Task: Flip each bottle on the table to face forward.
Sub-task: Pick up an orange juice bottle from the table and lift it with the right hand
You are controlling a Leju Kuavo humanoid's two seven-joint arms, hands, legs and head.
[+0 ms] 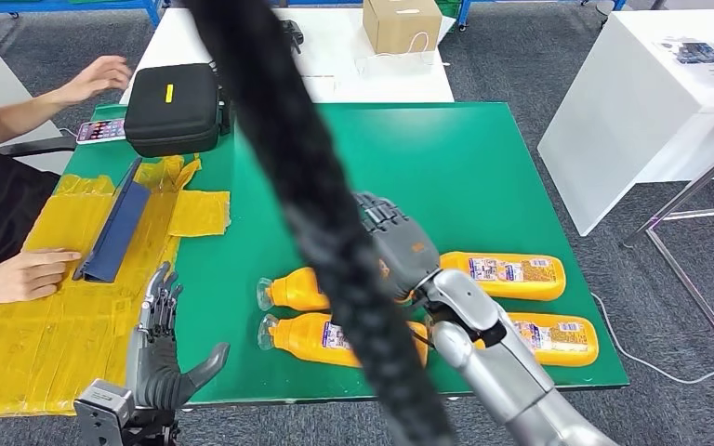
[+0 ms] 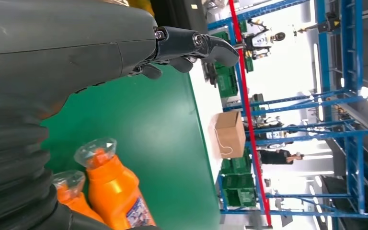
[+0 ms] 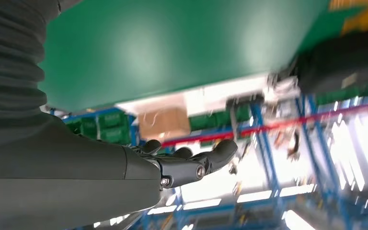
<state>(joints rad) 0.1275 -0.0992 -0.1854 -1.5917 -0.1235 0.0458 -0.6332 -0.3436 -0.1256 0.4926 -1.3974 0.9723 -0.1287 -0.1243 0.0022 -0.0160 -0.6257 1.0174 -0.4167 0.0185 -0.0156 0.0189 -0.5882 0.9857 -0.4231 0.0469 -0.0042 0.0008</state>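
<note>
Several orange bottles lie on their sides on the green table (image 1: 465,158). Two lie with clear caps pointing left (image 1: 293,290) (image 1: 302,334). Two more lie to the right with labels up (image 1: 511,276) (image 1: 558,336). My right hand (image 1: 395,246) hovers over the middle of the group with fingers stretched out and nothing in it; its fingers (image 3: 191,165) show bare in the right wrist view. My left hand (image 1: 158,339) is at the table's front left edge, fingers spread, holding nothing. The left wrist view shows its fingers (image 2: 191,43) and the two capped bottles (image 2: 112,191) (image 2: 72,194).
A thick black cable (image 1: 316,214) crosses the head view close to the camera, hiding parts of the left bottles. A person sits at the left, one hand (image 1: 28,274) on yellow tape patches (image 1: 65,307), beside a blue folder (image 1: 116,228), black case (image 1: 175,107) and phone (image 1: 100,130). A cardboard box (image 1: 402,23) stands behind.
</note>
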